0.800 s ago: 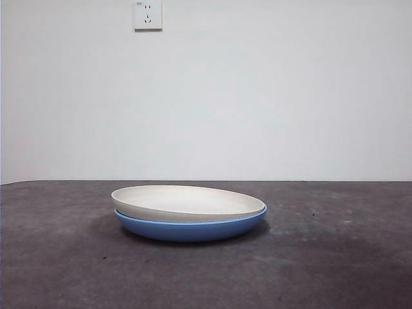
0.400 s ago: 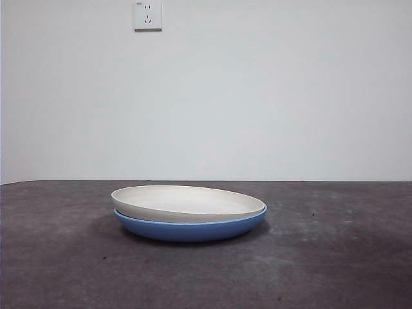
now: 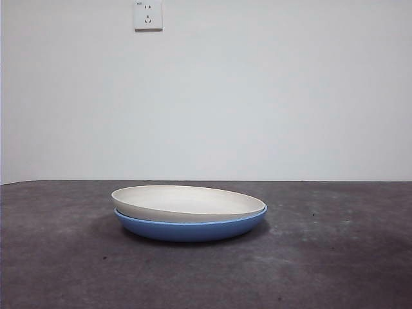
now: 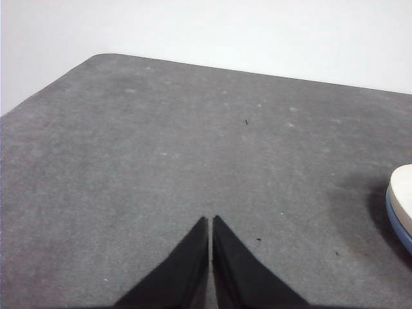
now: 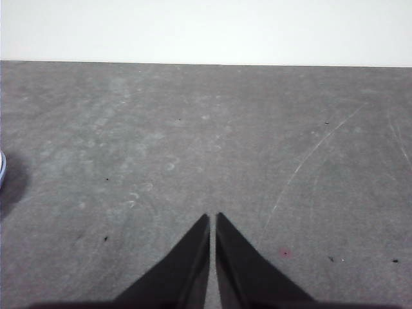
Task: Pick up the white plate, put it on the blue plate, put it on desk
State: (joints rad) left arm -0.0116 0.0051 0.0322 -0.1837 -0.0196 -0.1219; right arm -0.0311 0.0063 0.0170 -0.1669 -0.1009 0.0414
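Dark grey and mottled with faint pale specks, the table (image 3: pixel 335 257) stretches across the front view below a plain white wall (image 3: pixel 257 96), which carries a white socket plate (image 3: pixel 148 15) high up. On the table sits the white plate (image 3: pixel 187 203), nested in the blue plate (image 3: pixel 190 230) and tilted slightly, so that its rim stands higher above the blue rim on the side under the socket plate and sinks level with it on the opposite side. The blue plate rests directly on the table, with a soft shadow around its base. Both arms wait away from the stack and neither appears in the front view. The left tool (image 4: pixel 210 222) hovers over bare table with its two black jaws drawn together, only a thin seam between the tips, holding nothing; an edge of the white plate (image 4: pixel 404 193) over the blue rim (image 4: pixel 398 225) shows at the border of the left wrist view, well apart from the tips. The right tool (image 5: pixel 213 219) likewise has its jaws closed tip to tip on nothing, above scuffed table, with only a sliver of the blue plate (image 5: pixel 2 168) and its shadow at the very border of that view
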